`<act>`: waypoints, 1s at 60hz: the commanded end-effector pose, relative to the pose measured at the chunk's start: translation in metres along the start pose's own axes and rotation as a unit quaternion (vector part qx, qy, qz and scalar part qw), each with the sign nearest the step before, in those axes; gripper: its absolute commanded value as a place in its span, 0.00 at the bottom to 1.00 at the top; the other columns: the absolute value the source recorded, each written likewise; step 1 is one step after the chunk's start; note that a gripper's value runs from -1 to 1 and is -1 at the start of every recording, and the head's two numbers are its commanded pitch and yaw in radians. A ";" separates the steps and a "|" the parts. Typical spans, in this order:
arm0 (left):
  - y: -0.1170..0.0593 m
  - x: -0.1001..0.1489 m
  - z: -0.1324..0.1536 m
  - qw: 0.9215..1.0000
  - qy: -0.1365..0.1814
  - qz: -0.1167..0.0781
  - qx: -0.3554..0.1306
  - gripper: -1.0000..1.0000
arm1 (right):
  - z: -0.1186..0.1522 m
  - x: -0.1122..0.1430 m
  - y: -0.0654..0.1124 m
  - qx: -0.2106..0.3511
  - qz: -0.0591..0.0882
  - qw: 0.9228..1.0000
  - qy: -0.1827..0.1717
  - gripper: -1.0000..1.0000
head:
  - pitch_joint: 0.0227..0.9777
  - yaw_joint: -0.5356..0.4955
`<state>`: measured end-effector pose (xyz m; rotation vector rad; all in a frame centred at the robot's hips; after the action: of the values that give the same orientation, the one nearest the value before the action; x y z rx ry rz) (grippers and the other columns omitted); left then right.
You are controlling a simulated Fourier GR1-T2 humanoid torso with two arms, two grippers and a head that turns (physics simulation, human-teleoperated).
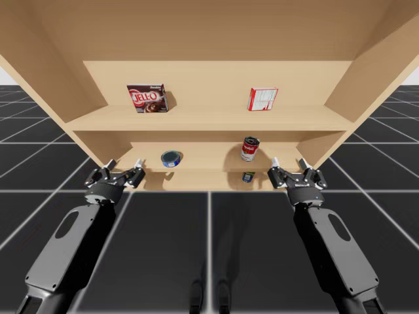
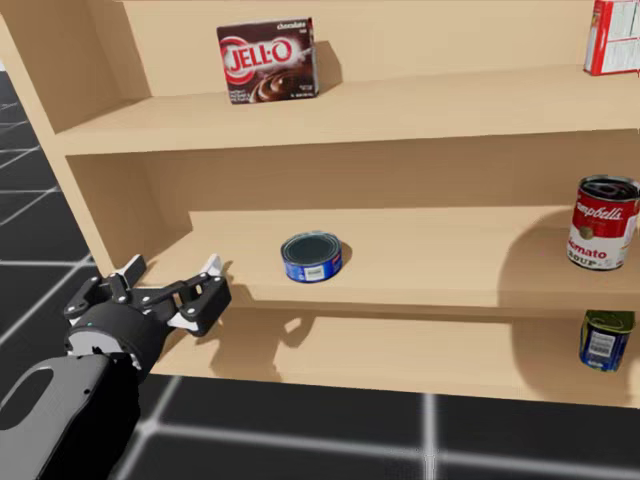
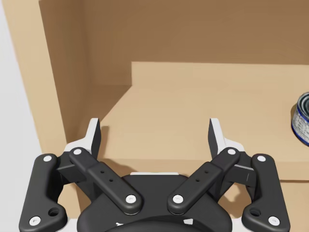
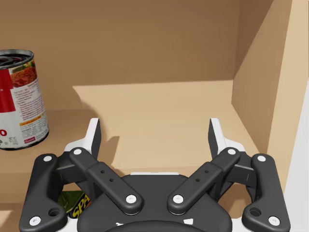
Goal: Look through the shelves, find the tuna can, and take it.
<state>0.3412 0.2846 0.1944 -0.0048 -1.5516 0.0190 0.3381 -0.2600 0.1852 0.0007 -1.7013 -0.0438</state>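
The tuna can (image 1: pixel 171 158) is a low blue can with a dark lid, lying on the middle shelf left of centre (image 2: pixel 312 257). My left gripper (image 1: pixel 124 163) stands open at that shelf's front edge, to the left of the can and apart from it (image 2: pixel 172 268). In the left wrist view the can (image 3: pixel 301 118) sits ahead and off to the right of the open left gripper (image 3: pixel 154 130). My right gripper (image 1: pixel 289 162) is open and holds nothing at the shelf's right end (image 4: pixel 154 130).
A red and white soup can (image 1: pixel 250 148) stands on the middle shelf, left of my right gripper (image 4: pixel 17 99). A small blue and green can (image 1: pixel 249 176) sits on the shelf below. The top shelf (image 1: pixel 209 121) carries a brown box (image 1: pixel 148 98) and a red and white box (image 1: pixel 262 99).
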 end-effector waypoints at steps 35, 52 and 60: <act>-0.099 0.035 0.011 0.993 0.032 0.006 -0.113 0.00 | 0.000 0.000 -0.001 -0.005 -0.003 1.000 0.002 0.00 | 0.58 0.74; -0.110 0.021 -0.017 0.994 0.044 0.003 -0.102 0.00 | 0.000 0.001 -0.002 -0.005 -0.003 1.000 0.002 0.00 | 0.59 0.74; -0.112 0.016 -0.030 0.994 0.052 0.000 -0.095 0.00 | 0.000 0.001 -0.002 -0.006 -0.004 1.000 0.002 0.00 | 0.59 0.74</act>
<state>0.3591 0.1752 0.2185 -0.1689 -1.4595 -0.1352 0.3376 -0.2619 0.1860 -0.0017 -1.6969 -0.0586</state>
